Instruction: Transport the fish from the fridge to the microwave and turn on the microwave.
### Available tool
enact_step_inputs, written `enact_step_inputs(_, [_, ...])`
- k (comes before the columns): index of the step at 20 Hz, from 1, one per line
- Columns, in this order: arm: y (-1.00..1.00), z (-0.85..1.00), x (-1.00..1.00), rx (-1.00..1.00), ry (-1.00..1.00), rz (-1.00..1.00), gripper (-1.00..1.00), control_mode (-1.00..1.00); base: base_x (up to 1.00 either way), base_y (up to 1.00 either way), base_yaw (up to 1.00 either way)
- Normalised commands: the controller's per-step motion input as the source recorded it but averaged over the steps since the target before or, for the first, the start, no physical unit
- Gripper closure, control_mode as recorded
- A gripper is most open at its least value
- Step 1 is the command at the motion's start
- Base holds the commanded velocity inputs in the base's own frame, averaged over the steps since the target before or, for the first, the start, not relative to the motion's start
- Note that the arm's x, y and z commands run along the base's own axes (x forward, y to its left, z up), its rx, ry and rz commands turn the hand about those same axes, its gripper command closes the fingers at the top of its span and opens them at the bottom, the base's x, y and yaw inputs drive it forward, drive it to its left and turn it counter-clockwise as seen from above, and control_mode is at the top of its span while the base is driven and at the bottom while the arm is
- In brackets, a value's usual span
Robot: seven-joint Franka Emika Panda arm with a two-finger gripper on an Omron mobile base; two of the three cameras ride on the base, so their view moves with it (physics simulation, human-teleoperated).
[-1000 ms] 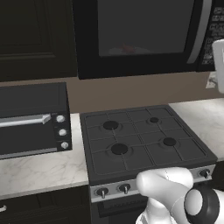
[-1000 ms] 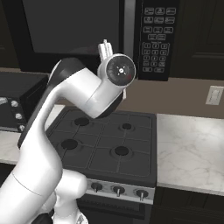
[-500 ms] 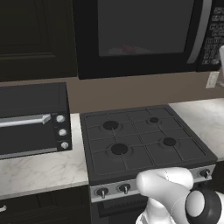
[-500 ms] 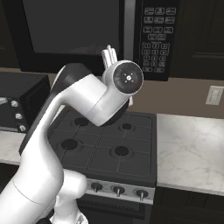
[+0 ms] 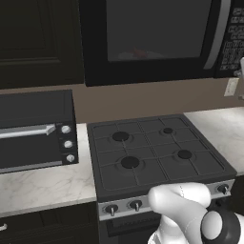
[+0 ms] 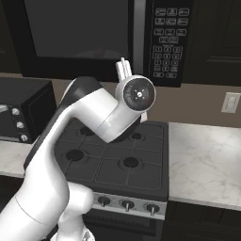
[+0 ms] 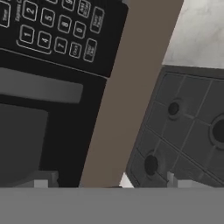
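The microwave (image 5: 157, 38) hangs over the stove with its door shut, also seen as microwave (image 6: 80, 37). Behind its dark glass a faint red-orange fish (image 5: 138, 51) shows dimly. My gripper (image 6: 124, 69) points forward just below the curved grey handle (image 6: 139, 33), left of the keypad (image 6: 169, 40). In the hand view the gripper (image 7: 107, 181) is open, its fingertips (image 7: 41, 179) wide apart with nothing between them, facing the keypad (image 7: 57, 30) and handle (image 7: 39, 87). The fridge is out of view.
A black toaster oven (image 5: 33, 128) with three knobs stands on the marble counter left of the stove (image 5: 152, 152). Right of the stove lies bare counter (image 6: 202, 160) below a wall outlet (image 6: 230, 101). Dark cabinets flank the microwave.
The hand has shifted right and slightly down toward the microwave's lower right, sliding almost out of the left base view. The jaws stayed open.
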Motion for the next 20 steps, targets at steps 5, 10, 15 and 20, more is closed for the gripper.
enact_step_inputs(5, [-0.2,-0.04,0.0,0.09,-0.04,0.0,-1.0,-1.0,0.0,0.0,0.0])
enact_step_inputs(10, [-0.27,0.0,0.0,0.09,-0.07,0.0,-1.0,-1.0,0.0,0.0,0.0])
enact_step_inputs(15, [-0.3,-0.02,0.05,0.03,-0.01,0.0,-1.0,-1.0,0.0,0.0,0.0])
enact_step_inputs(20, [-0.24,-0.05,0.12,0.02,0.0,0.0,-1.0,-1.0,0.0,0.0,0.0])
